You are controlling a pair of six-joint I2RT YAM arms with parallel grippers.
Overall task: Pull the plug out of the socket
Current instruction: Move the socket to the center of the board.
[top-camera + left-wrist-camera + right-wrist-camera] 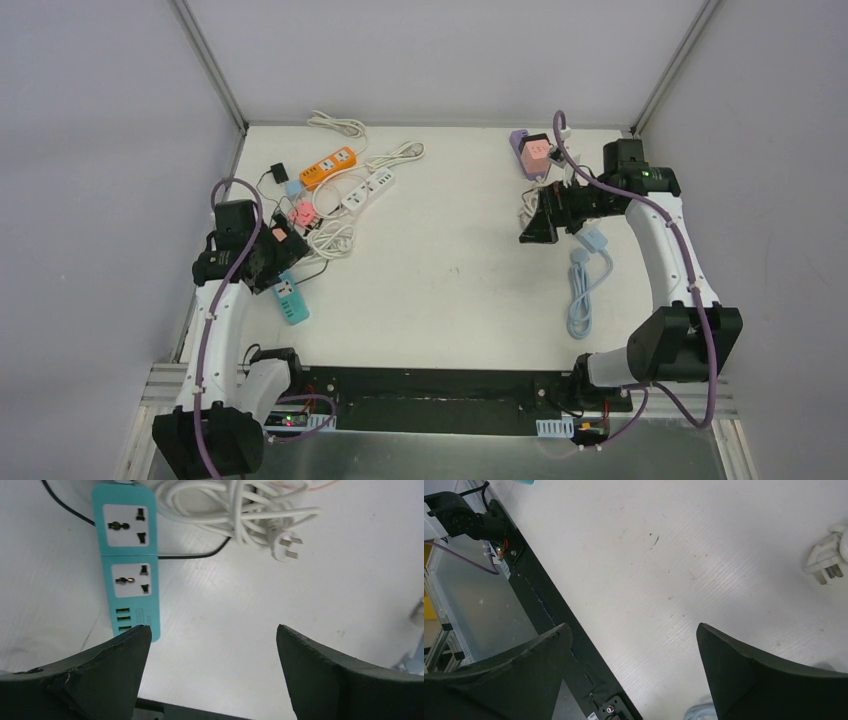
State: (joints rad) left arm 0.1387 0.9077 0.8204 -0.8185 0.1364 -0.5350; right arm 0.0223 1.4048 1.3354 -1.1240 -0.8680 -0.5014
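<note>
A teal socket strip (pixel 127 555) lies flat on the table, both of its outlets empty. To its right a white plug (pixel 285 547) rests loose with its prongs bare, at the end of a coiled white cable (pixel 235 510). My left gripper (pixel 214 630) is open just short of the strip's near end, with nothing between its fingers. In the top view the left gripper (pixel 280 268) hovers by the teal strip (pixel 292 298). My right gripper (pixel 532 232) stands open over bare table on the right side, nothing in it (pixel 634 627).
Orange (pixel 328 167) and white (pixel 368 190) power strips with tangled cables lie at the back left. A purple strip with a pink cube adapter (pixel 533 152) sits at the back right. A light blue cable (pixel 580 300) trails beside the right arm. A thin black cable (pixel 190 556) runs behind the teal strip.
</note>
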